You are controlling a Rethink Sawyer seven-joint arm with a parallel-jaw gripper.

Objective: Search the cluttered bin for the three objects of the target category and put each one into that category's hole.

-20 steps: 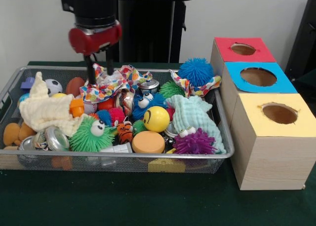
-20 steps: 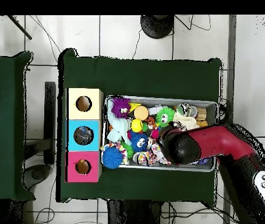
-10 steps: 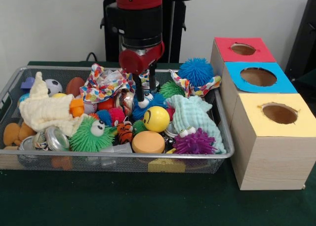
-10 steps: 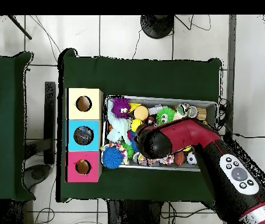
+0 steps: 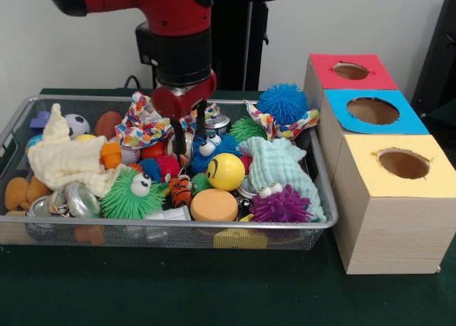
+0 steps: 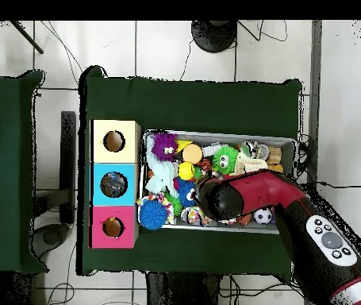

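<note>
The wire mesh bin (image 5: 178, 226) is heaped with toys; it also shows in the overhead view (image 6: 215, 133). I can pick out a tan-brown plush animal at the bin's left end in the front view. My gripper (image 5: 187, 144) hangs over the bin's middle back. Its fingers (image 5: 177, 144) stand apart and dip among the toys, between a patterned cloth (image 5: 149, 123) and a blue fuzzy toy with eyes (image 5: 214, 145), holding nothing that I can see. In the overhead view the arm (image 6: 219, 200) hides the gripper. The red-topped box's hole (image 5: 350, 70) is at the far right, apart from the gripper; it also shows in the overhead view (image 6: 113, 227).
The blue-topped box (image 5: 372, 111) and yellow-topped box (image 5: 402, 164) stand beside the bin. In the bin lie a cream cloth (image 5: 64, 159), a green spiky ball (image 5: 132, 194), a purple one (image 5: 281, 203), a blue one (image 5: 283, 102), a yellow ball (image 5: 226, 171) and a mint cloth (image 5: 278, 162).
The gripper moved from the bin's back left toward the picture's right, then came back a little to the left and lower among the toys. Nothing was picked up.
</note>
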